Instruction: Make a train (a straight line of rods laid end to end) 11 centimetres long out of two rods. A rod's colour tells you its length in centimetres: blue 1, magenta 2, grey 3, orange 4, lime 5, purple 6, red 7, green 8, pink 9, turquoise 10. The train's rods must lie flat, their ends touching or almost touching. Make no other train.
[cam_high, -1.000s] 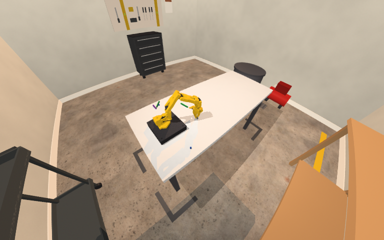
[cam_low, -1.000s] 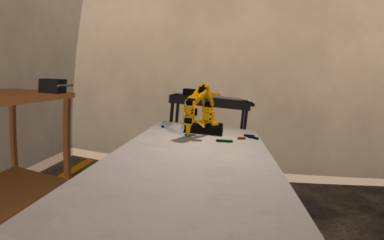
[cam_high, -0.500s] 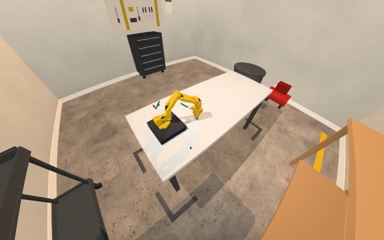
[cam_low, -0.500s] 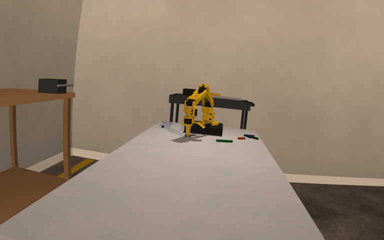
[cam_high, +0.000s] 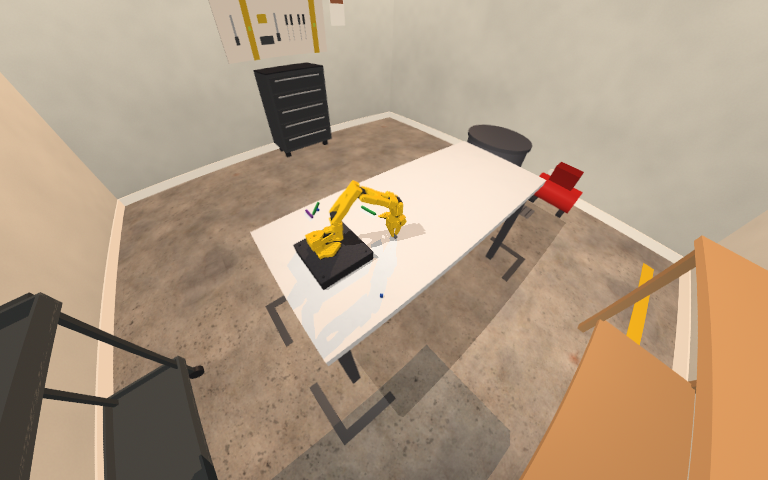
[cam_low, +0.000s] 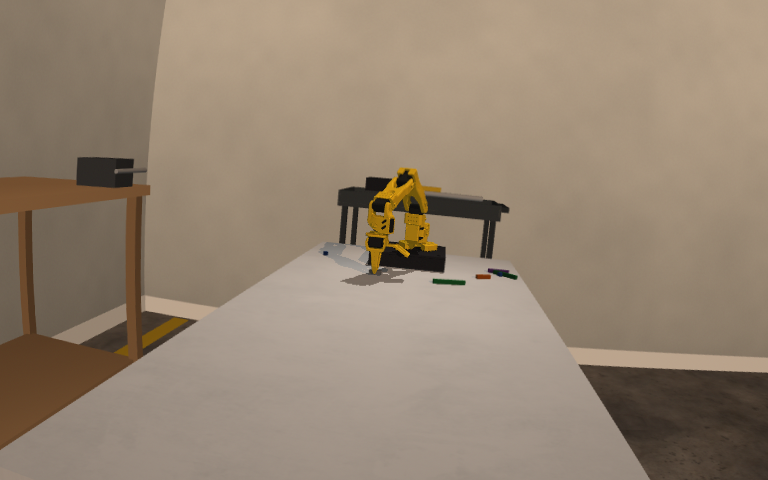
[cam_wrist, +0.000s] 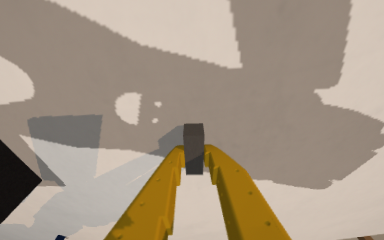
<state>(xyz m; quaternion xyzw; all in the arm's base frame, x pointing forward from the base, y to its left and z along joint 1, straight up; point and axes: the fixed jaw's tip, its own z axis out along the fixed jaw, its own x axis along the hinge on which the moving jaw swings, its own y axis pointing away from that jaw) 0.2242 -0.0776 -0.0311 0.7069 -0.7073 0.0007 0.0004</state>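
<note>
Six rods can be counted across the views. One grey rod (cam_wrist: 193, 148) is pinched between the fingertips of the gripper (cam_wrist: 194, 162), which is closed on it just above the worktop (cam_high: 453, 192), in front of the arm's black base plate (cam_high: 353, 263). In the wrist view the grey rod is seen lengthwise, standing out past the yellow fingers, over the arm's own shadow.

Two green rods are seen: one green rod (cam_low: 448, 281) lies flat by itself, near the gripper, and a second green rod (cam_low: 508, 275) lies farther off. Against that second one a purple rod (cam_low: 497, 270) is laid, the two touching or crossing; which cannot be told. One orange rod (cam_low: 482, 276) lies between the lone green rod and that pair, apart from both. One small blue rod (cam_high: 381, 294) lies well apart on the other side of the base plate, toward the worktop's near edge.

No container is seen on the worktop. Around it, a black drawer cabinet (cam_high: 294, 107) stands at the far wall, a dark round bin (cam_high: 499, 142) and a red chair (cam_high: 559, 189) stand at the worktop's far end, and a wooden shelf unit (cam_low: 134, 271) carrying a dark box (cam_low: 104, 171) stands to one side.
</note>
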